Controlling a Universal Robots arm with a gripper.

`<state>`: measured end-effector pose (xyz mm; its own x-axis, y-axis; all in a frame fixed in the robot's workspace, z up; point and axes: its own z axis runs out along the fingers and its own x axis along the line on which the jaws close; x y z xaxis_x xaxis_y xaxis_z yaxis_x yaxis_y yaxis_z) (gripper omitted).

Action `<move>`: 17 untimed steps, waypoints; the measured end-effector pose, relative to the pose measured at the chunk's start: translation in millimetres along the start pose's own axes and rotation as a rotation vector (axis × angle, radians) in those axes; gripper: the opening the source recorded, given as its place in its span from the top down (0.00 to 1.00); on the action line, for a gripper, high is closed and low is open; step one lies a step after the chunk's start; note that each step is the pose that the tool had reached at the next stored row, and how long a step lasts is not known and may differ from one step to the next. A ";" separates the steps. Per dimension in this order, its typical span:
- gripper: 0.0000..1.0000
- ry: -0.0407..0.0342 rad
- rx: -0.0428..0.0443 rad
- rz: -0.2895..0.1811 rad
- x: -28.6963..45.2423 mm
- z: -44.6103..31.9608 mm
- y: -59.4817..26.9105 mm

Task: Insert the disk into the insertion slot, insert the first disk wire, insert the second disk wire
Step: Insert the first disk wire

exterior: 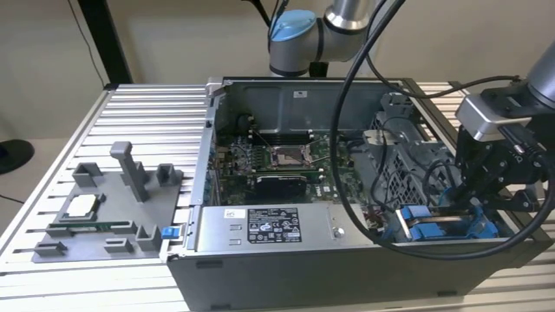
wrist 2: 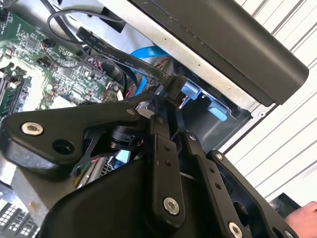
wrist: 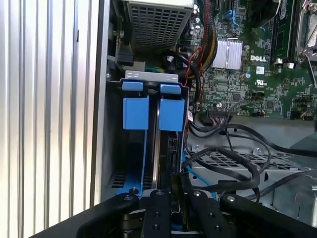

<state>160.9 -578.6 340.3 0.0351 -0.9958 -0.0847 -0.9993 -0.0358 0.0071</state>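
The fingers (wrist: pixel 159 208) are squeezed close together, and they look to be pinching a small black plug (wrist 2: pixel 174 85) on the end of a black wire. I think this is 1 of the disk wires.

The gripper (exterior: pixel 477 201) hangs right over the corner of the open PC box, on the exterior view's right. The disk (wrist: pixel 171 114) is right under the fingers. It sits on its thin edge, w/ its long side running away from the fingers to its blue tab. The plug has to go down onto the near end.

The disk looks pushed all the way into the insertion slot (wrist: pixel 151 75). It's a dark thin slab in a bright blue frame, 1 of 2 blue tabs side by side.

The PC box sits on a ribbed metal table (exterior: pixel 139 123).
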 end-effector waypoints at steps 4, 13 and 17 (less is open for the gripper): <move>1.00 -0.0006 0.0009 0.010 -0.4 0.5 0.0; 1.00 0.0020 0.0029 0.034 -1.1 5.2 -0.1; 1.00 0.0044 0.0033 0.039 -0.7 10.3 -0.1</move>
<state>160.9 -577.1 330.1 -0.0038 -0.9968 -0.0800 -1.0000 0.0033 0.0070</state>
